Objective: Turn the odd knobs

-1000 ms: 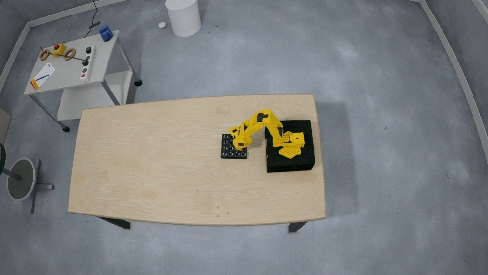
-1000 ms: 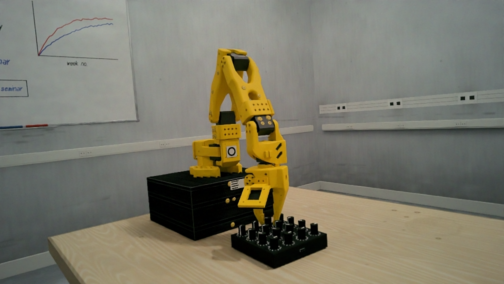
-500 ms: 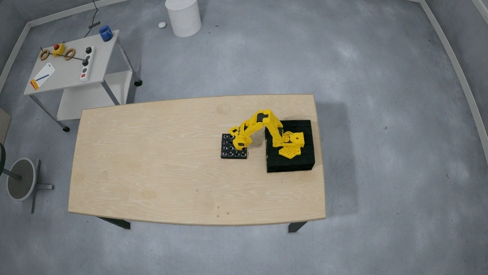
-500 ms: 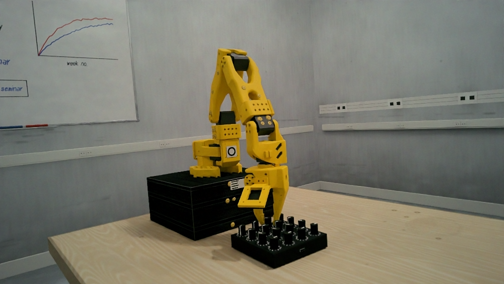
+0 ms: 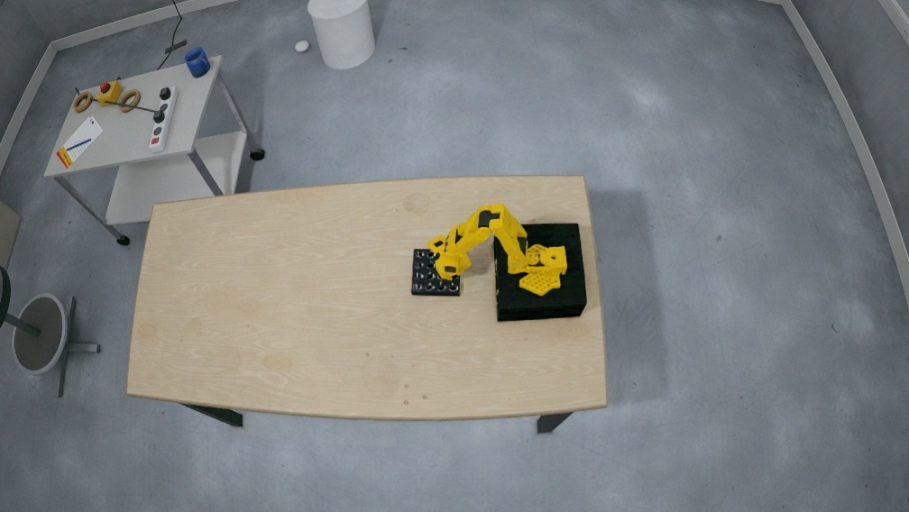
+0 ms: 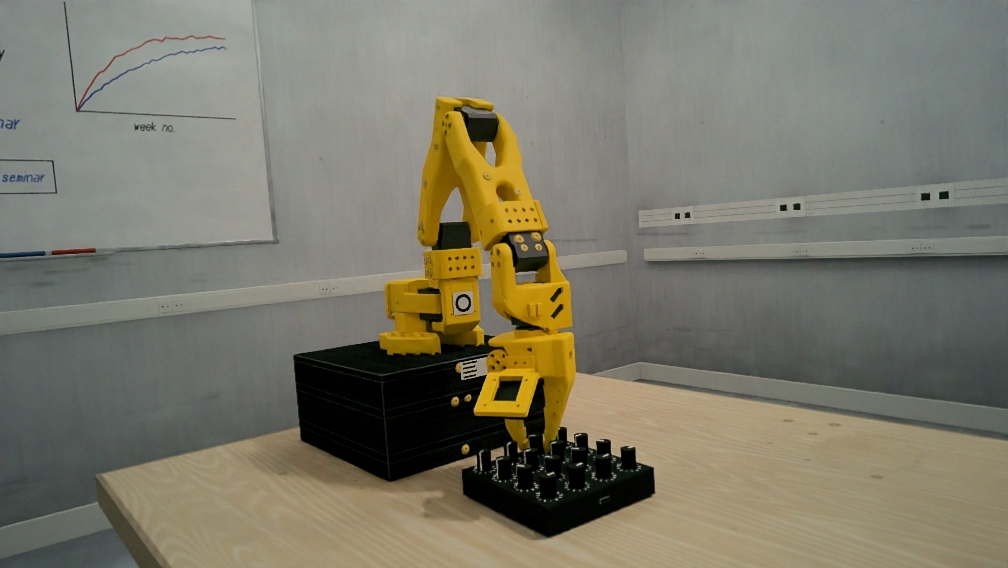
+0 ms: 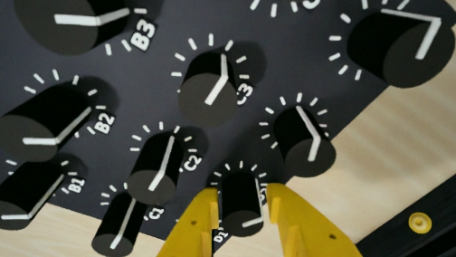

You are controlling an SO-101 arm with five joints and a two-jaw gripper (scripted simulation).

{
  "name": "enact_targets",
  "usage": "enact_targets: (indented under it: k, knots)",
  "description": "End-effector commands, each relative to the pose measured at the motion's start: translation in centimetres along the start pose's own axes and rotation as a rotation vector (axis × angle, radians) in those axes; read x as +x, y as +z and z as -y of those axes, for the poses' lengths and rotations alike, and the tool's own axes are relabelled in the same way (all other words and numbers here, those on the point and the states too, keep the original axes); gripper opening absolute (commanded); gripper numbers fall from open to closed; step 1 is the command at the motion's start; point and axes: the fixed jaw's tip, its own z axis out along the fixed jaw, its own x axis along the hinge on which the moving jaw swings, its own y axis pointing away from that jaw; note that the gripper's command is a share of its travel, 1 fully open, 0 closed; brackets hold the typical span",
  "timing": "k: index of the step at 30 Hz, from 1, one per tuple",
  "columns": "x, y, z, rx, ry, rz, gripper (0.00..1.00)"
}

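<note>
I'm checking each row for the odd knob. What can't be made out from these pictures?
- Wrist: row A of the knob box lies beyond the frame's edge.
- Wrist: knob D1 is behind a yellow finger or off the bottom edge; only its label shows.
- Wrist: the label of the knob between the gripper's fingers is covered.
- Top: pointers too small; the arm covers part of the box.
- Exterior: marks too small.
</note>
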Motion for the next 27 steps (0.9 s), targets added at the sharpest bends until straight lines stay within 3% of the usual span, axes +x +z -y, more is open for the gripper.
enact_targets:
  k: [1,27]
  knots:
    - [0.09,0.01,0.19,0.003,0.004,-0.004,0.10]
    - [0.09,0.01,0.44,0.003,0.004,-0.004,0.09]
